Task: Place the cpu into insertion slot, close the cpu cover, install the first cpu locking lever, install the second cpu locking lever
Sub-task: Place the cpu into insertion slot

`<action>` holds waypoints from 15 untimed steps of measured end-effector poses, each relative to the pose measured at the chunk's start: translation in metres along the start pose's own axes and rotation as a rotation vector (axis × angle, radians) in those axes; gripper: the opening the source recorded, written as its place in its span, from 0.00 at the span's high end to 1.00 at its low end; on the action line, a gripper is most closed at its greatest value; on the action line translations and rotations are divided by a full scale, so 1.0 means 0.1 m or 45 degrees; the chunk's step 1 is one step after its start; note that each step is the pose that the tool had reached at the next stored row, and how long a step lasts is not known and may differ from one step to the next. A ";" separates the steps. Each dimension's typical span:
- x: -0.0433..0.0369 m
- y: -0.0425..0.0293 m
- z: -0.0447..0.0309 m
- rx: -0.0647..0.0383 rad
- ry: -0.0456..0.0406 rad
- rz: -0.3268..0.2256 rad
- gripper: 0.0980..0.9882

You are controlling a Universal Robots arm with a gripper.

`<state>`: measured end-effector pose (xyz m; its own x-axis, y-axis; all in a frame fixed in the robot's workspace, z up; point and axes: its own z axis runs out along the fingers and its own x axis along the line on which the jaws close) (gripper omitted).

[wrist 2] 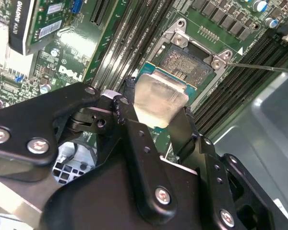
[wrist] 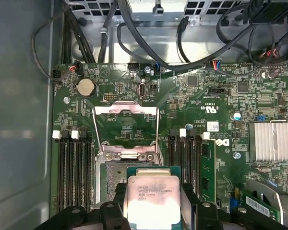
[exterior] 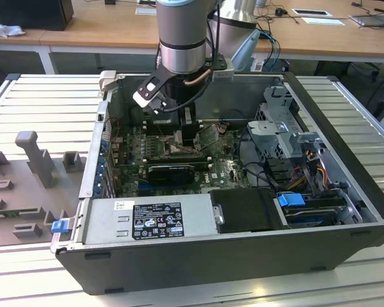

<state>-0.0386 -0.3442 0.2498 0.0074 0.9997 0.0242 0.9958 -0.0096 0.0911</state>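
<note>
- We see an open computer case point(exterior: 211, 262) lying on its side in the middle of the ribbed metal bench point(exterior: 45, 96). A grey moulded fixture point(exterior: 33, 157) sits near the bench's edge on the exterior view's left.
- Inside the case are the green motherboard point(exterior: 227, 171) and a grey power supply point(exterior: 147, 220), which runs along the wall nearest the exterior camera. A black box point(exterior: 246, 208) lies just beside the supply, and a metal drive cage point(exterior: 288, 134) with cables fills the end on the exterior view's right.
- The arm point(exterior: 182, 38) reaches down into the case from above, with its claw point(wrist: 153, 203) over the motherboard.
- The claw is clamped on the cpu point(wrist: 152, 197) — in both wrist views a black finger presses each of two opposite edges, and the silvery top faces up.
- The cpu hangs over one edge of the insertion slot point(wrist 2: 187, 60) and partly covers it. Most of the slot's brownish contact field is bare, so the chip is not seated. We cannot tell whether it touches the socket frame.
- The cpu cover point(wrist: 126, 109) stands swung up at the side of the slot away from the claw — open, with the board visible through its cut-out.
- A thin metal lever point(wrist 2: 261, 66) juts from a corner of the slot, across the neighbouring memory slots.
- Long black memory slots point(wrist: 72, 175) flank the insertion slot on both sides.
- A silver finned heatsink point(wrist: 272, 141) and a coin battery point(wrist: 85, 87) sit elsewhere on the board.
</note>
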 end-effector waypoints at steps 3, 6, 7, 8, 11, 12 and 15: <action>-0.001 -0.005 0.028 0.000 0.000 0.000 0.52; -0.002 -0.012 0.066 -0.001 0.000 0.000 0.52; -0.002 -0.013 0.075 -0.001 0.000 0.000 0.52; -0.002 -0.015 0.085 -0.001 0.000 0.000 0.52; -0.003 -0.020 0.097 -0.001 0.000 0.000 0.52; -0.003 -0.022 0.099 -0.001 -0.001 0.000 0.52; -0.001 -0.031 0.111 -0.001 0.000 0.000 0.52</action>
<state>-0.0406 -0.3440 0.2385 0.0075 0.9997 0.0239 0.9957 -0.0097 0.0919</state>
